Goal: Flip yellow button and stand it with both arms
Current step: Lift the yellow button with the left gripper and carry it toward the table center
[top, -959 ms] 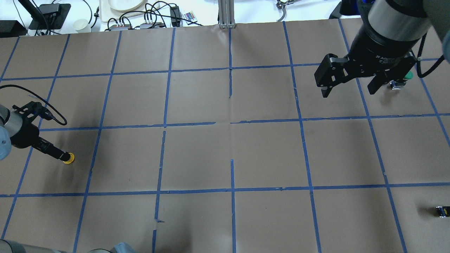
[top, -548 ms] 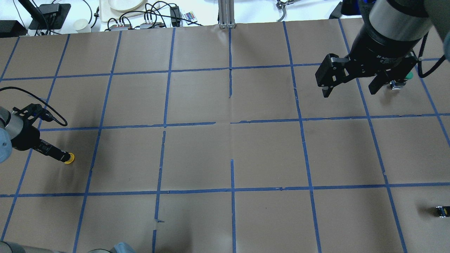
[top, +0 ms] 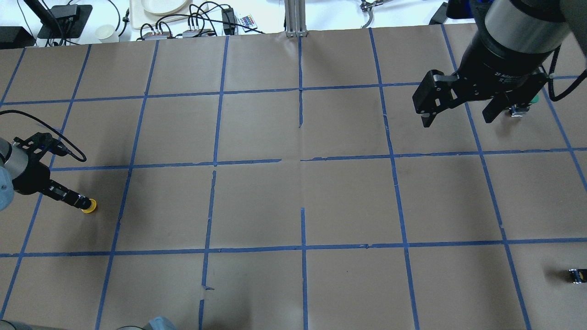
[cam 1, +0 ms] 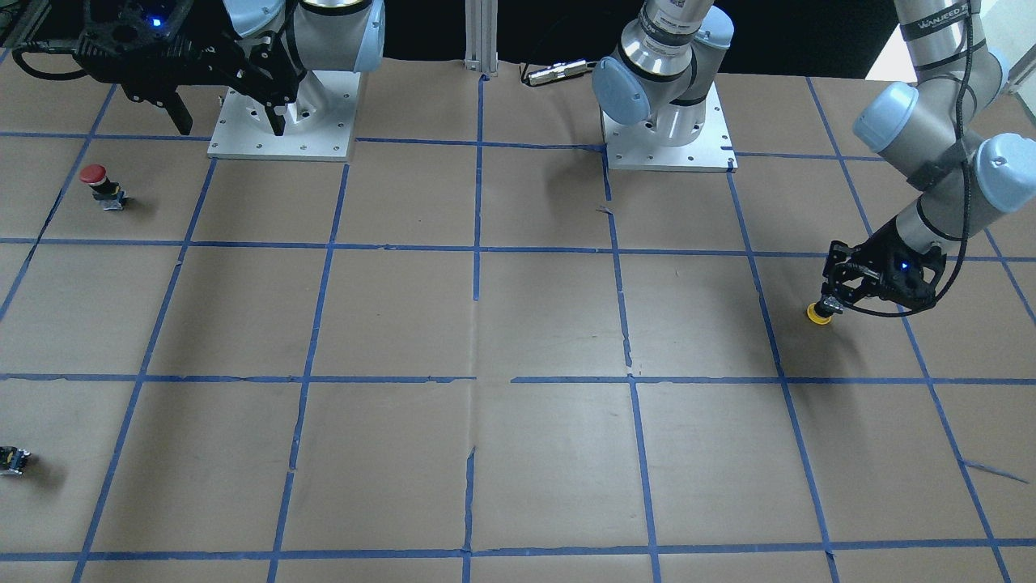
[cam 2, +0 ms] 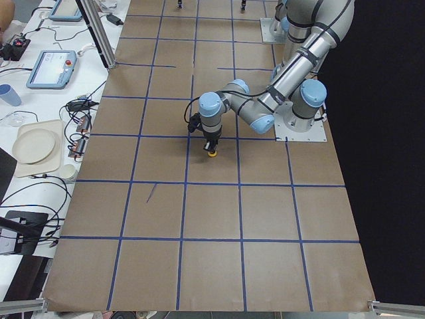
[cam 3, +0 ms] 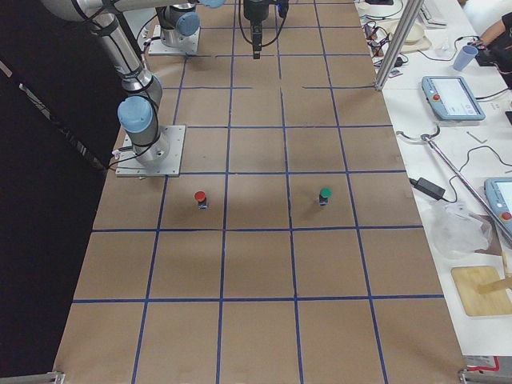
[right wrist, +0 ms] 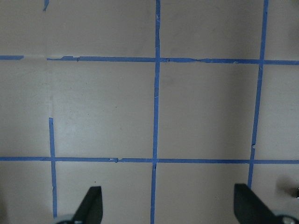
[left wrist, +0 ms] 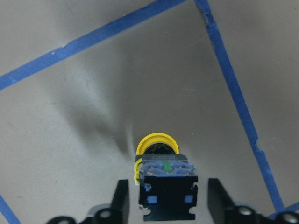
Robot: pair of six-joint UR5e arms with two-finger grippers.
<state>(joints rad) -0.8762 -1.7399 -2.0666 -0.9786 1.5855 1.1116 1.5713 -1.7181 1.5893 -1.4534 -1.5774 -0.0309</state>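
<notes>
My left gripper [left wrist: 168,186] straddles the yellow button [left wrist: 163,163] near the left end of the table [top: 257,201], fingers spread and clear of its body, which sits cap-down (so the flip, I reckon, is not yet begun). My right gripper [top: 457,120] hangs wide open, well apart, over the right end. Brown paper [top: 348,201] gridded in blue tape [top: 302,247] covers the top, and a cable-strewn white bench [top: 330,16] lies beyond the far edge.
</notes>
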